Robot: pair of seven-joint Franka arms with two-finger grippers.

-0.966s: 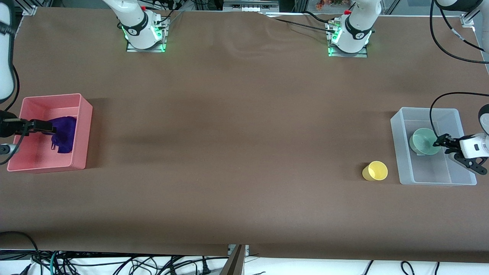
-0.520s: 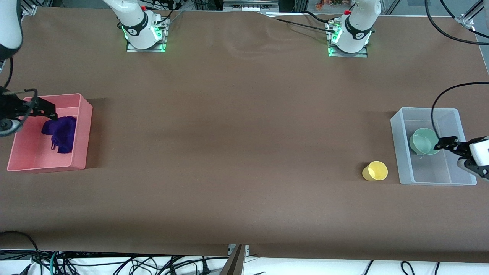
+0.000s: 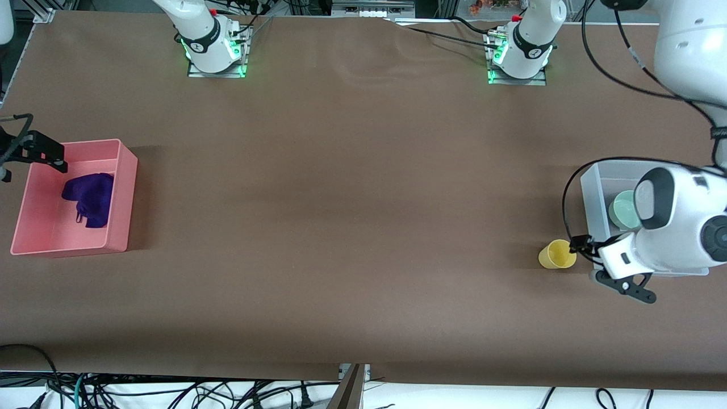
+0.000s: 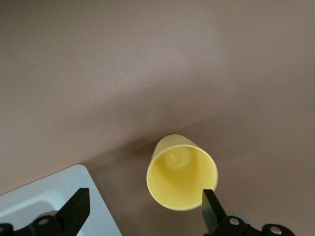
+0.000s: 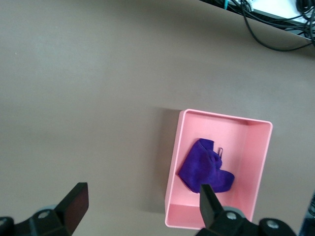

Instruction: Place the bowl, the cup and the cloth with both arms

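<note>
The yellow cup [image 3: 558, 254] stands on the brown table beside the clear bin [image 3: 595, 180]. It shows in the left wrist view [image 4: 182, 172], seen from above. My left gripper [image 3: 580, 245] is open and empty, just over the cup's bin-side rim, with one fingertip [image 4: 211, 209] at the rim and the other over the bin's corner. The mint-green bowl [image 3: 622, 209] sits in the clear bin, partly hidden by the left arm. The purple cloth [image 3: 91, 196] lies in the pink bin [image 3: 126, 187]. My right gripper [image 3: 51, 154] is open and empty, high over that bin's edge.
The right wrist view shows the cloth [image 5: 204, 167] in the pink bin [image 5: 175, 162] from high up, with bare table around it. The clear bin's corner [image 4: 54, 191] shows in the left wrist view. Both arm bases stand along the table's back edge.
My left gripper has moved from over the bowl in the clear bin to the yellow cup. My right gripper has lifted up and away from the cloth, which stays in the pink bin.
</note>
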